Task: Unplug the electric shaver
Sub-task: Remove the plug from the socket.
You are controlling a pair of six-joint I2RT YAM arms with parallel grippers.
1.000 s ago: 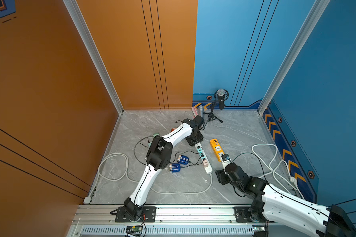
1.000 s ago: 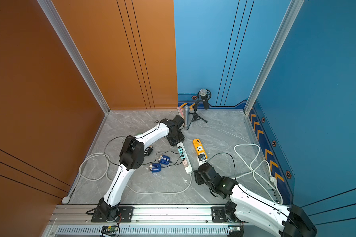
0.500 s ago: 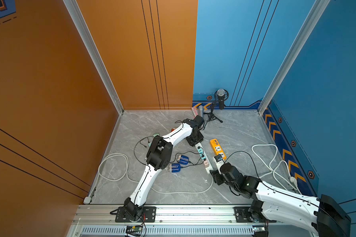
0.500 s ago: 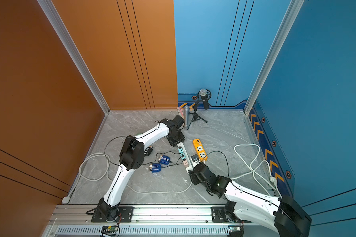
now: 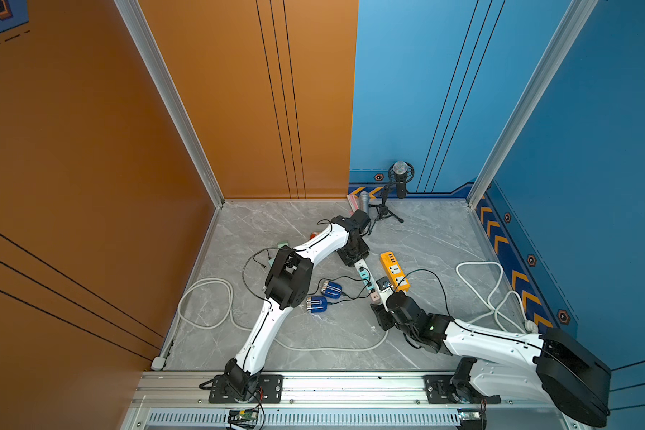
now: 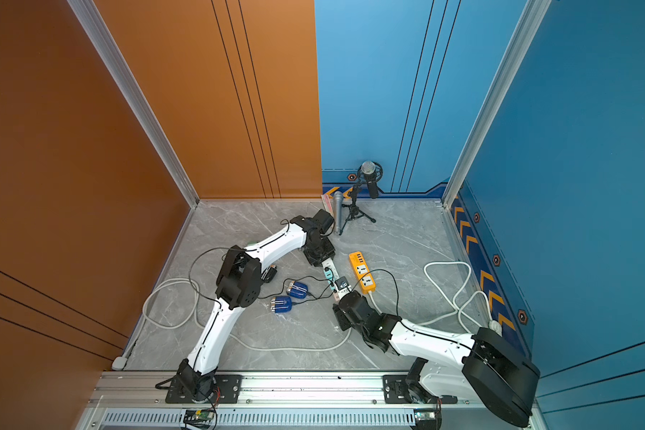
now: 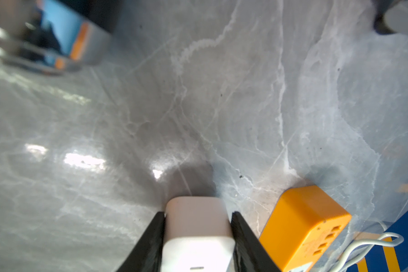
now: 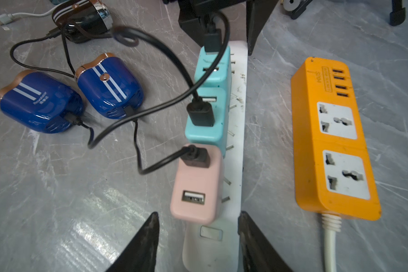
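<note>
Plugs (image 8: pixel 199 115) all seated, nothing pulled yet: blue shavers (image 8: pixel 39 102) lie on surface (image 8: pixel 57 212) beside white strip (image 8: pixel 237 131), wired into its USB adapters (image 8: pixel 196 186). Left jaws clamp strip's far end; right jaws open, astride near end. Unplugging itself left to do.

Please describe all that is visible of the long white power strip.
The long white plastic power strip lies flat on the grey floor, beside the orange power strip but apart from it. Two teal USB adapters and one pink adapter are plugged into it, each carrying a black cable. A rectangular button sits near one end. The left gripper is shut on its far end; the right gripper's open jaws straddle the button end.
</note>
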